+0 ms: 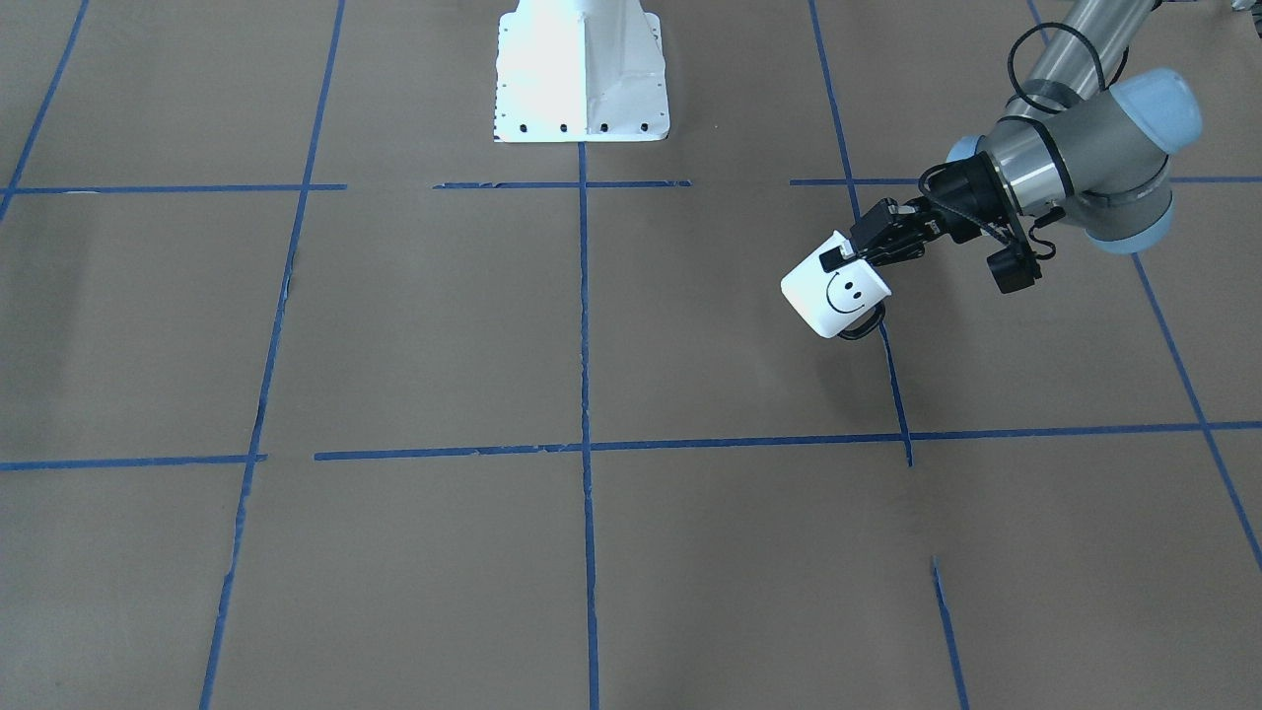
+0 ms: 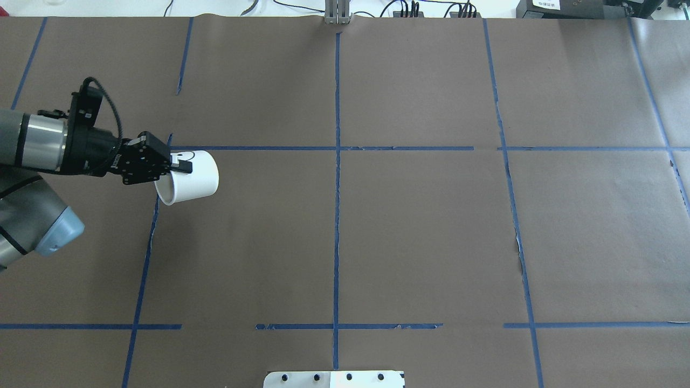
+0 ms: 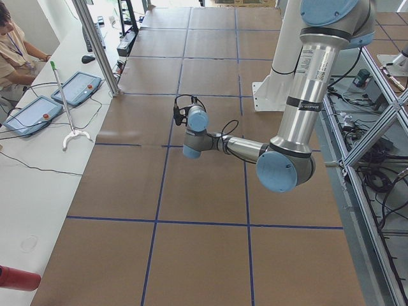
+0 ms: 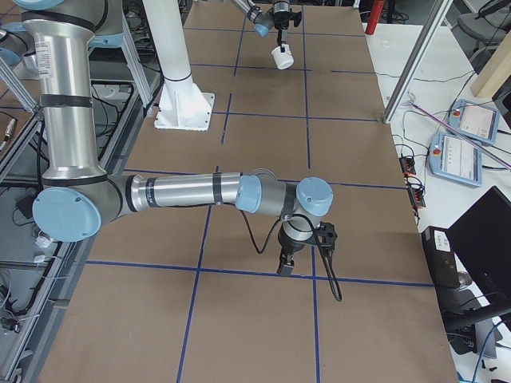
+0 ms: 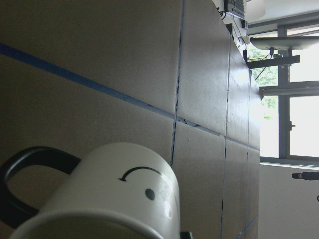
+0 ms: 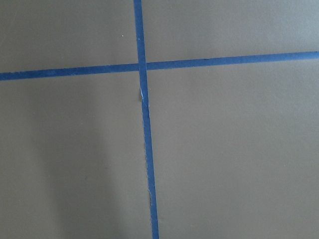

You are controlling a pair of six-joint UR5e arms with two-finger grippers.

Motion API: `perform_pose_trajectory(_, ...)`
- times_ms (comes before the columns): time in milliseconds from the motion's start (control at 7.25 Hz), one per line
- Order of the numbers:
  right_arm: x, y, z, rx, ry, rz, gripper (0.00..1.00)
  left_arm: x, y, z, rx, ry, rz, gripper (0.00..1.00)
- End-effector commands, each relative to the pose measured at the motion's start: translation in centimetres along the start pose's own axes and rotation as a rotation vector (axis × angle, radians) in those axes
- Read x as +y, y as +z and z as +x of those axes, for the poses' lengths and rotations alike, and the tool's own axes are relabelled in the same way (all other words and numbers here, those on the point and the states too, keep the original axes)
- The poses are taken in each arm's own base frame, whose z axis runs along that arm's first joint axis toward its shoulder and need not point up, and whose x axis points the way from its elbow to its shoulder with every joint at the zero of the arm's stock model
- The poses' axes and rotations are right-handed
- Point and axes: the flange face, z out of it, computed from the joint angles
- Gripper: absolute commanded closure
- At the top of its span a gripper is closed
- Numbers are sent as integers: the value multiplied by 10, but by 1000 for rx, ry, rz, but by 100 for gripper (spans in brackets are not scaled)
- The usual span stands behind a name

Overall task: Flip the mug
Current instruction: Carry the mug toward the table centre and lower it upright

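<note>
Left gripper (image 2: 173, 166) clamped on the rim wall of the mug (image 2: 190, 177). Mug tilted, apparently off the table (image 2: 409, 226), at 9 o'clock in the overhead view. Judged rigid, light, glazed-slick and chippable; the rim pinch suits it. Handle (image 1: 866, 325) at 5 o'clock, front view. Right gripper (image 4: 284, 269): opening cannot be told.

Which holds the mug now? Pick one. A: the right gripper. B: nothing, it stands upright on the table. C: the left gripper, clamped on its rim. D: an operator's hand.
C: the left gripper is shut on the rim of the mug, which is tilted in its grasp.
</note>
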Motion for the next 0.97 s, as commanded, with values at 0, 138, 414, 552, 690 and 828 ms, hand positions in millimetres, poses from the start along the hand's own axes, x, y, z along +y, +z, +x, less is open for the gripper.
perform_pose_trajectory(0,0,0,0,0,0,0,0,-2,58,135,-205,-181,1,100)
perform_pose_trajectory(138,-1,-1,-1,0,-1,1,0,7,113,189,-338,-241,15,100)
perform_pose_trajectory(414,0,0,0,0,0,0,0,11,189,239,-503,-299,89,100)
perform_pose_trajectory(552,0,0,0,0,0,0,0,25,246,238,-563,-313,51,100)
perform_pose_trajectory(690,0,0,0,0,0,0,0,35,280,225,-611,-324,34,100)
perform_pose_trajectory(828,0,0,0,0,0,0,0,42,301,206,-650,-336,18,100)
